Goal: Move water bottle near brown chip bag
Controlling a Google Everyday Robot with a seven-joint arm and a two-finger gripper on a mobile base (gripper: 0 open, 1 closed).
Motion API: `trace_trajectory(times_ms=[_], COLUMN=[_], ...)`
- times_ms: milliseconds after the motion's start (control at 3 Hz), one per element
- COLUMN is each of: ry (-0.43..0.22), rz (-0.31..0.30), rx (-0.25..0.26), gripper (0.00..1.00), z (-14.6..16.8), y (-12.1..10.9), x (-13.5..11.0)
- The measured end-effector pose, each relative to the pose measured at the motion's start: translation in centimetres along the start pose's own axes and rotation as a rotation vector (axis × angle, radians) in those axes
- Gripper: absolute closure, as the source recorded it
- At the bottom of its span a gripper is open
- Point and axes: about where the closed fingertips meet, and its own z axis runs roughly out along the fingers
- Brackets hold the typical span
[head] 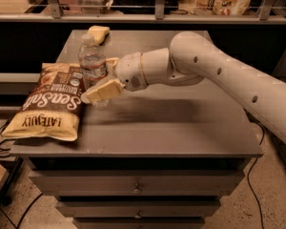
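Note:
The water bottle (pixel 92 61), clear and ribbed with a white cap, stands upright at the left of the grey table top (pixel 171 123). It is right beside the upper right edge of the brown chip bag (pixel 50 99), which lies flat at the table's left front. My gripper (pixel 98 79) reaches in from the right and is open around the water bottle. One cream finger (pixel 102 90) crosses in front of the bottle's lower part and the other shows behind it. The bottle's base shows below the front finger.
A small yellow sponge (pixel 99 32) lies at the back left of the table. My white arm (pixel 219 75) spans the table's right half. Drawers (pixel 138 185) sit below the front edge. A dark shelf with railing runs behind.

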Motion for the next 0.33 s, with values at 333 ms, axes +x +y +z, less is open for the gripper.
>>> trace_trajectory(times_ms=[333], ry=[0.000], rz=[0.000], rx=[-0.001], gripper=[0.00], z=[0.06], y=[0.03], x=[-0.04])
